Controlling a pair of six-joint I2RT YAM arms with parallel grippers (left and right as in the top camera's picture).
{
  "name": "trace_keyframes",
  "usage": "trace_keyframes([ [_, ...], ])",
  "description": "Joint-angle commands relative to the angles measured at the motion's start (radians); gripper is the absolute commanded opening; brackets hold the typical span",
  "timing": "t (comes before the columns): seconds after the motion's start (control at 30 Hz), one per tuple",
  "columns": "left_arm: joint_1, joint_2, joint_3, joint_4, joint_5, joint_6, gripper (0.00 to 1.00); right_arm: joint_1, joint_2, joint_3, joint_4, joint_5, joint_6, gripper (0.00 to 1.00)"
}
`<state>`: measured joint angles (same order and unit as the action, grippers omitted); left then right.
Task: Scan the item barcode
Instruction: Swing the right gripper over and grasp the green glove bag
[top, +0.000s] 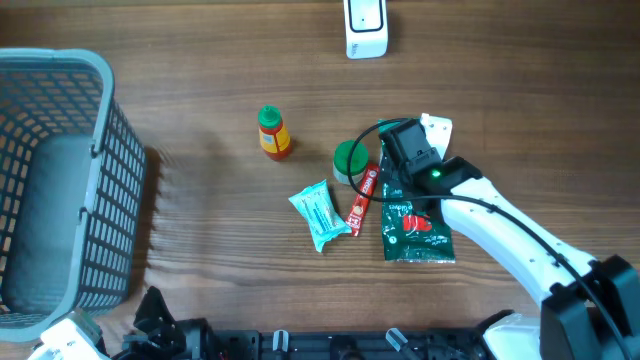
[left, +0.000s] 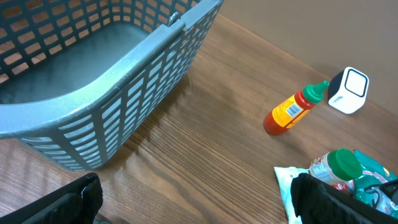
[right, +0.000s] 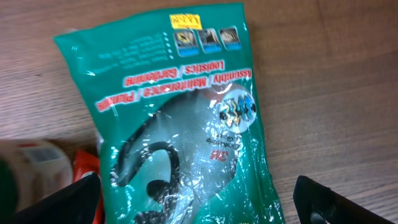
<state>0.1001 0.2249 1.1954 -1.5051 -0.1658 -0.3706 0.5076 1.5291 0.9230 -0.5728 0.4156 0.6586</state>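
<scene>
One green packet: lies flat on the table, right of centre, printed face up with a small yellow sticker at one end.
Right claw: hangs over the packet's far end, fingers wide apart, nothing held; it does not touch the packet.
Red stick: just beside the packet's left edge.
Green-lidded bottle: upright by the stick's top end.
Blue packet: left of the stick, tilted.
Sauce bottle: orange with a green cap, apart from the cluster.
White scanner: at the far table edge, well apart from the packet.
Basket: grey, at the far left.
Left claw: near the front edge beside the basket, fingers apart, holding nothing.
</scene>
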Motion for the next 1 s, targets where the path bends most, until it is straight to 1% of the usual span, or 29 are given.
trace_keyframes([
  [0.0,0.007,-0.009,0.003,0.000,0.008,0.019,1.00,0.006,0.061,0.012,0.000,0.019,0.048,1.00],
  [0.13,0.007,-0.009,0.003,0.000,0.008,0.019,1.00,0.038,0.082,0.012,0.006,-0.007,-0.012,1.00],
  [0.23,0.007,-0.009,0.003,0.000,0.008,0.019,1.00,0.056,0.086,0.012,0.043,-0.068,-0.108,1.00],
  [0.33,0.007,-0.009,0.003,0.000,0.008,0.019,1.00,0.056,0.111,0.012,0.071,-0.098,-0.119,1.00],
  [0.37,0.007,-0.009,0.003,0.000,0.008,0.019,1.00,0.056,0.124,0.012,0.087,-0.154,-0.162,0.99],
  [0.43,0.007,-0.009,0.003,0.000,0.008,0.020,1.00,0.056,0.151,0.012,0.089,-0.158,-0.167,1.00],
  [0.53,0.007,-0.009,0.003,0.000,0.009,0.019,1.00,0.056,0.184,0.012,0.077,-0.154,-0.181,0.94],
  [0.57,0.007,-0.009,0.003,0.000,0.008,0.019,1.00,0.056,0.190,0.012,0.063,-0.134,-0.180,0.89],
  [0.67,0.007,-0.009,0.003,0.000,0.008,0.019,1.00,0.056,0.190,0.012,0.026,-0.061,-0.177,0.77],
  [0.7,0.007,-0.009,0.003,0.000,0.008,0.019,1.00,0.056,0.190,0.012,0.013,-0.045,-0.177,0.70],
  [0.73,0.007,-0.009,0.003,0.000,0.008,0.019,1.00,0.056,0.190,0.012,0.011,-0.046,-0.175,0.59],
  [0.77,0.007,-0.009,0.003,0.000,0.008,0.019,1.00,0.056,0.190,0.012,0.012,-0.045,-0.158,0.54],
  [0.8,0.007,-0.009,0.003,0.000,0.008,0.019,1.00,0.056,0.190,0.012,0.018,-0.046,-0.146,0.44],
  [0.83,0.007,-0.009,0.003,0.000,0.008,0.019,1.00,0.056,0.190,0.012,0.023,-0.047,-0.135,0.37],
  [0.87,0.007,-0.009,0.003,0.000,0.008,0.019,1.00,0.056,0.190,0.012,0.028,-0.050,-0.136,0.26],
  [0.93,0.007,-0.009,0.003,0.000,0.009,0.019,1.00,0.056,0.190,0.012,0.031,-0.055,-0.136,0.06],
  [0.97,0.007,-0.009,0.003,0.000,0.008,0.019,1.00,0.055,0.189,0.013,0.035,-0.075,-0.137,0.04],
])
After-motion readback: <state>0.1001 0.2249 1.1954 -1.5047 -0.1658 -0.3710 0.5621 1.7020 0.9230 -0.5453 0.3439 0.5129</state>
